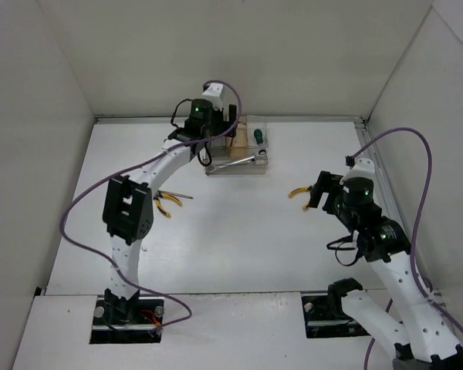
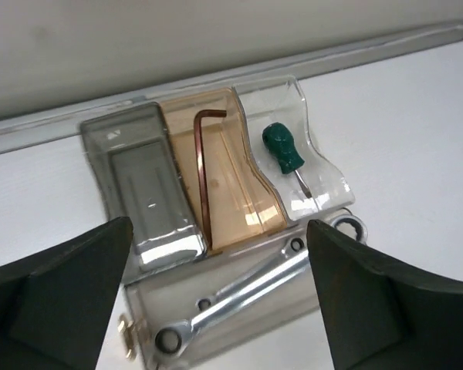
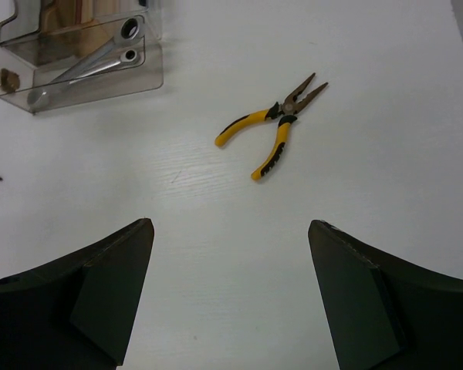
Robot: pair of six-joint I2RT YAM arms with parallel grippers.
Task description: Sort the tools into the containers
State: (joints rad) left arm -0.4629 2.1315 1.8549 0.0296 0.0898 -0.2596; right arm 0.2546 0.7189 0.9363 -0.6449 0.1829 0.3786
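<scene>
**Two pliers and a rod left out; watch the crowding at the box**

Your table (image 1: 239, 247) carries everything. The clear organizer box (image 2: 326, 181) sits at 12 o'clock in the top view, near the back wall (image 1: 239, 54). Your left gripper (image 2: 220, 225) hovers right over it, its fingers (image 2: 69, 293) spread wide and empty. Your right gripper (image 3: 230, 223) waits at 3 o'clock, fingers (image 3: 370, 301) equally wide, nothing between them.

In the left wrist view, the silver ratchet wrench (image 2: 247, 289) lies along the low front tray (image 2: 150, 301) at 6 o'clock. The green-handled screwdriver (image 2: 283, 148) stands in the 2 o'clock compartment, and the L-shaped hex key (image 2: 203, 177) leans in the tan middle one. The grey compartment (image 2: 143, 181) at 10 o'clock is bare.

One pair of yellow-handled pliers (image 3: 274, 139) lies flat at 12 o'clock from your right gripper, handles splayed. A second pair (image 1: 167, 203) lies at 9 o'clock in the top view, partly under the left arm (image 1: 127, 208), a thin dark rod (image 1: 182, 196) beside it.

My judgement of the risks: the pliers lie flat, so a deep descent would scrape the fingers on the table, and pinching one handle alone would let the tool swing. Carry them to the box while the left arm hangs there and the arms may clash. The box looks light; a nudge could tip it and spill what is sorted.
</scene>
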